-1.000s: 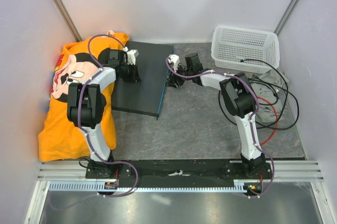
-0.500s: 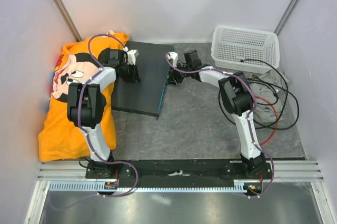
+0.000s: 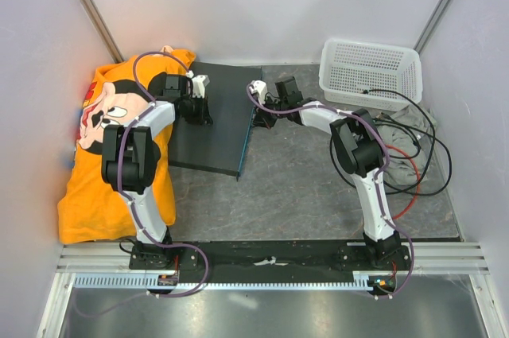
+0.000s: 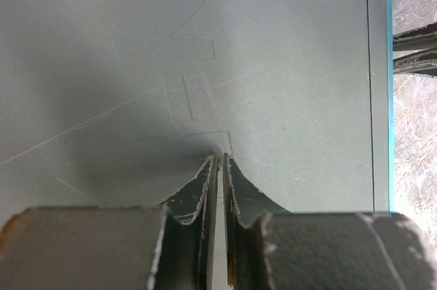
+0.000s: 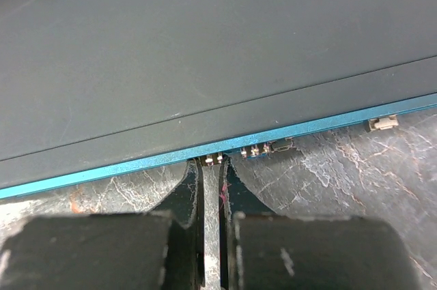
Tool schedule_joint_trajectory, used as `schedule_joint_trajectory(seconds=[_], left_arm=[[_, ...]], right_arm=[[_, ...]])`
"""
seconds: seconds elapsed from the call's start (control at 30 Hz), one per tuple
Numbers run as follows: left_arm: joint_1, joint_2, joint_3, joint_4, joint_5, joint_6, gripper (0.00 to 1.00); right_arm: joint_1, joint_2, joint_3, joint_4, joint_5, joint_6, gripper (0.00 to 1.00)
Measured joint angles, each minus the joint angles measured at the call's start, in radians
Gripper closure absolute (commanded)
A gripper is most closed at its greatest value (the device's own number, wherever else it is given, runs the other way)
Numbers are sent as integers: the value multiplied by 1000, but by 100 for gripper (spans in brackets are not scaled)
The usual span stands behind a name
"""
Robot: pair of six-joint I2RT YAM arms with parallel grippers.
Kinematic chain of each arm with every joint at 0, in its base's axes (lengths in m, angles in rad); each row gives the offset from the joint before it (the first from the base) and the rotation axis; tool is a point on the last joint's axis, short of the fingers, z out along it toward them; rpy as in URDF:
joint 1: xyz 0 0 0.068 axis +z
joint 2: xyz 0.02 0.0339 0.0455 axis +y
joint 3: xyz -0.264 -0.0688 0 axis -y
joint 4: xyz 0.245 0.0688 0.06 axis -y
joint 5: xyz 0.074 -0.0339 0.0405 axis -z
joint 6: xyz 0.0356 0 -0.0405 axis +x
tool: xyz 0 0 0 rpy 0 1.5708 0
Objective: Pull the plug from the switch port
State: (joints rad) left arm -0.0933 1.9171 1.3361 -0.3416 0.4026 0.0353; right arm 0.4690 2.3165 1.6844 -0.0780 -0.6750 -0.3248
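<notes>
The switch (image 3: 215, 127) lies flat on the table with its dark top up and its teal front face (image 5: 136, 166) towards the right arm. My left gripper (image 3: 199, 103) is shut, its tips (image 4: 220, 160) pressing down on the switch's top (image 4: 273, 65). My right gripper (image 3: 259, 111) is at the front face, shut, with its tips (image 5: 212, 164) against a socket whose small metal contacts show. Only a thin slit remains between its fingers, with a pinkish streak on one inner face. I cannot make out the plug.
A white mesh basket (image 3: 370, 71) stands at the back right. Black and red cables (image 3: 413, 167) loop over a grey cloth beside it. An orange cartoon-print cloth (image 3: 119, 147) lies under the switch's left side. A small pale tab (image 5: 382, 124) sits below the teal edge.
My right gripper has moved slightly left, up to the switch's front face, and its jaws have closed. The left gripper and the switch have not moved.
</notes>
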Motion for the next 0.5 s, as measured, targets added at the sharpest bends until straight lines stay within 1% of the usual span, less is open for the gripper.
schedule_joint_trajectory(seconds=[0.13, 0.5], left_arm=[[0, 0, 0, 1, 0, 0, 86], [0, 0, -1, 7, -1, 0, 86]], right_arm=[[6, -21, -32, 25, 43, -20, 99], [8, -59, -101, 79, 83, -38, 100]])
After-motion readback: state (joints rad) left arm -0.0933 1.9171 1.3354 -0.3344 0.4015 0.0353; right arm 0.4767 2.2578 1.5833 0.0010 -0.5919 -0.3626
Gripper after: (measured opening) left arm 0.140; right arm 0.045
